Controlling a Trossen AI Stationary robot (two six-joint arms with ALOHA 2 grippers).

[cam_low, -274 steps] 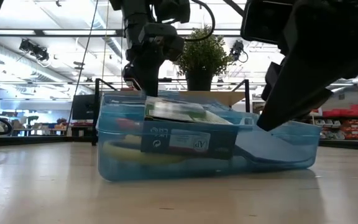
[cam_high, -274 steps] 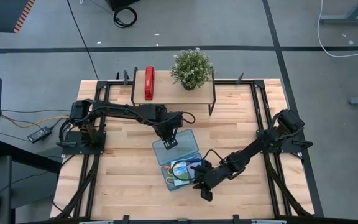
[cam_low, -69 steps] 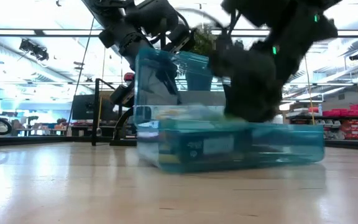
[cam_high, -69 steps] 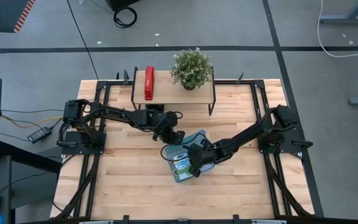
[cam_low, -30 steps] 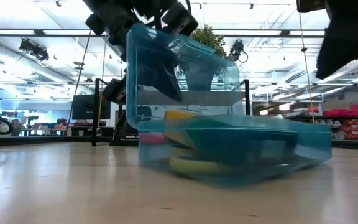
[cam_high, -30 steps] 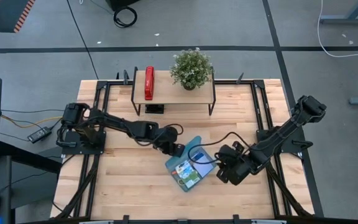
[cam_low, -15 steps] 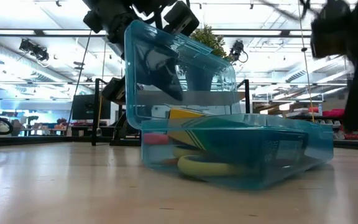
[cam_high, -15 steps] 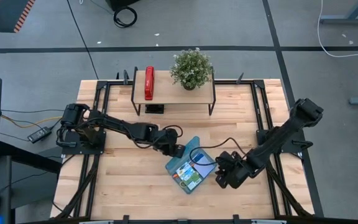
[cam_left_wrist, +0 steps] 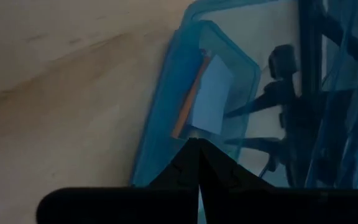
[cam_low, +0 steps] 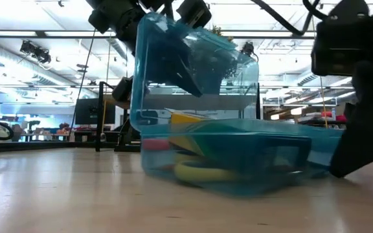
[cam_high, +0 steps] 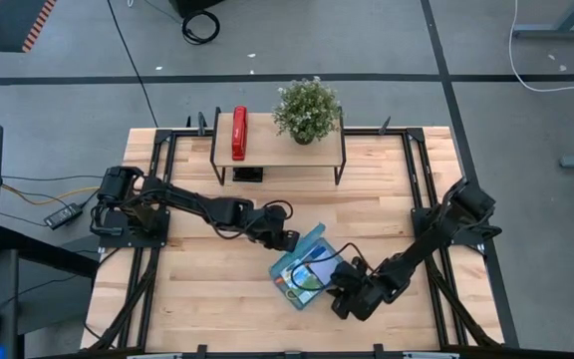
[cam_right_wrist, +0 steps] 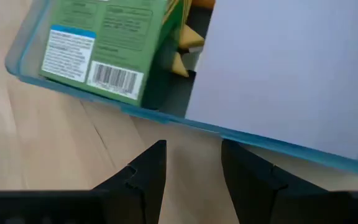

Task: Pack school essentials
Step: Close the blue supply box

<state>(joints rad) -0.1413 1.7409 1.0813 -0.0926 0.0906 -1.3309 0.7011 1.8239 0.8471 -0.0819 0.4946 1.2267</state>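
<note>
The translucent blue case (cam_high: 302, 279) stands near the table's middle, its hinged lid (cam_low: 193, 58) raised and leaning back from the base. Inside lie a green printed packet (cam_right_wrist: 104, 43), a lavender pad (cam_right_wrist: 278, 68), yellow scissor handles (cam_low: 193, 171) and an orange pencil (cam_left_wrist: 188, 99). My left gripper (cam_high: 289, 240) is shut behind the lid at the case's far-left side. My right gripper (cam_high: 337, 297) is open at the case's near-right side, low over the table. Its fingers stop just short of the case's wall (cam_right_wrist: 166, 118), with nothing between them. My left gripper lies with its shut fingertips (cam_left_wrist: 197, 149) against the lid's outer face (cam_left_wrist: 194, 127), near a corner. It comes slanting down from the table's far-left side. The lid stands tipped back from the base, hinged along one side. Whether the fingers also pinch the lid's rim cannot be told.
A raised wooden shelf (cam_high: 277, 150) at the far edge carries a red stapler (cam_high: 238, 134) and a potted plant (cam_high: 307, 110). Bare tabletop lies to the left of and in front of the case.
My right gripper has come down and moved toward the table's near edge and left, ending beside the case's near-right wall, still open. The lid still leans back from the base under my left gripper, which has hardly moved.
</note>
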